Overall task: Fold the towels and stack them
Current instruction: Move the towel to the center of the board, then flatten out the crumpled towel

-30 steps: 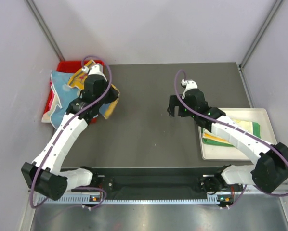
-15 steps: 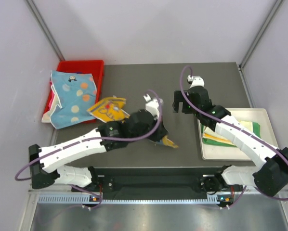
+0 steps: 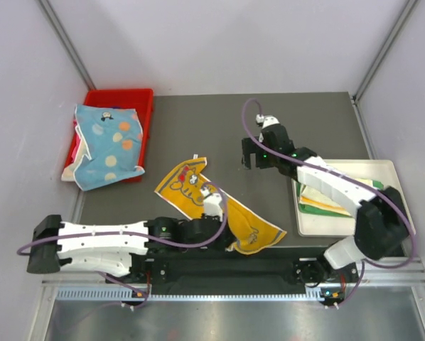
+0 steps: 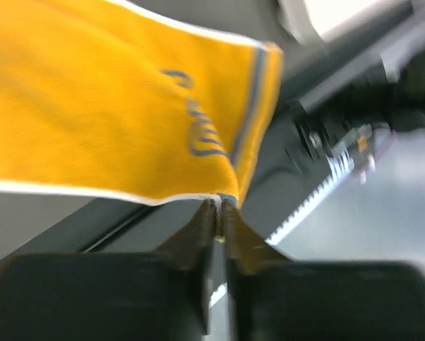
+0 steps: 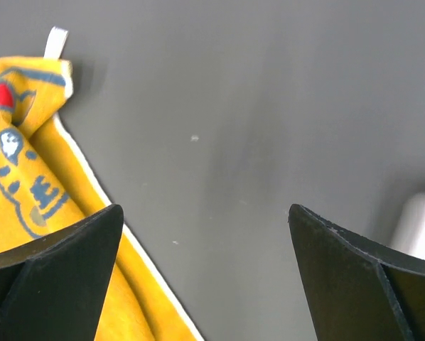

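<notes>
An orange-yellow towel [image 3: 244,226] with blue lettering lies stretched in a long diagonal band on the dark table, reaching from the middle to the near edge. My left gripper [image 3: 222,234] is at its near edge, and the left wrist view shows the gripper [image 4: 219,204] shut on the towel's white-trimmed hem [image 4: 127,106]. My right gripper [image 3: 251,153] hovers open over bare table beyond the towel. In the right wrist view the towel [image 5: 35,192] lies left of the right gripper [image 5: 205,213]. A light blue dotted towel [image 3: 109,145] drapes over the red bin.
The red bin [image 3: 131,96] stands at the far left corner. At the right edge, a white tray [image 3: 383,170] holds folded green and yellow towels [image 3: 333,200]. My left arm lies low along the table's near edge.
My left gripper has pulled the orange-yellow towel out of the bin and across to the table's near middle, where it now lies stretched out. The right gripper shifted slightly left.
</notes>
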Robot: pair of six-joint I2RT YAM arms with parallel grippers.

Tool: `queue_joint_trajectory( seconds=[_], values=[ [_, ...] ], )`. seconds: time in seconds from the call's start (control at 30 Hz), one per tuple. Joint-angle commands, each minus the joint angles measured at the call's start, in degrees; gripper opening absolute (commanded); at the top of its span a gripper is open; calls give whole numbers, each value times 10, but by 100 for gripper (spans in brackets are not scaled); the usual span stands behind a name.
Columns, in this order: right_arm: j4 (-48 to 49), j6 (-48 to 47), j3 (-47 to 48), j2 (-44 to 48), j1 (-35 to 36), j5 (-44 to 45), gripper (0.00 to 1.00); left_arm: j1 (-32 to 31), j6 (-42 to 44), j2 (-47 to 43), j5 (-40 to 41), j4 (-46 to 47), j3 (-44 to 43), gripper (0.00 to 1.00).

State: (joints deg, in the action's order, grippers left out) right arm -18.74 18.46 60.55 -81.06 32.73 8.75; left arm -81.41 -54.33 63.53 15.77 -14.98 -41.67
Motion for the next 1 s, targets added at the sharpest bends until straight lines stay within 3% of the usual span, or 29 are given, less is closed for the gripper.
queue_joint_trajectory(
  seconds=[0.0, 0.07, 0.1, 0.17, 0.23, 0.3, 0.33, 0.4, 0.5, 0.73, 0.97],
  values=[
    [71, -21, 67, -71, 5, -103, 99, 3, -135, -61, 164, -85, -9, 20],
    [87, -29, 98, -130, 21, -116, 97, 4, -162, -60, 268, -192, -43, 33],
    [96, -32, 122, -146, 26, -128, 95, 5, -221, -53, 297, -246, -59, 40],
    [135, -34, 141, -189, 40, -155, 93, 26, -275, -25, 358, -358, -105, 43],
    [158, -29, 166, -232, 45, -175, 91, 91, -283, -10, 358, -374, -119, 49],
    [169, -21, 204, -263, 51, -201, 85, 168, -223, -12, 289, -324, -105, 49],
    [170, -20, 217, -293, 54, -208, 84, 247, -197, -26, 264, -293, -76, 49],
    [170, -18, 248, -318, 62, -216, 78, 334, -145, -49, 224, -230, -38, 51],
    [176, -11, 271, -351, 70, -222, 75, 426, -107, -39, 164, -193, -16, 50],
    [162, 3, 312, -408, 83, -229, 68, 555, -62, 24, 77, -112, 18, 48],
    [168, 25, 333, -442, 86, -230, 64, 607, -31, 81, 74, -88, 8, 48]
  ],
)
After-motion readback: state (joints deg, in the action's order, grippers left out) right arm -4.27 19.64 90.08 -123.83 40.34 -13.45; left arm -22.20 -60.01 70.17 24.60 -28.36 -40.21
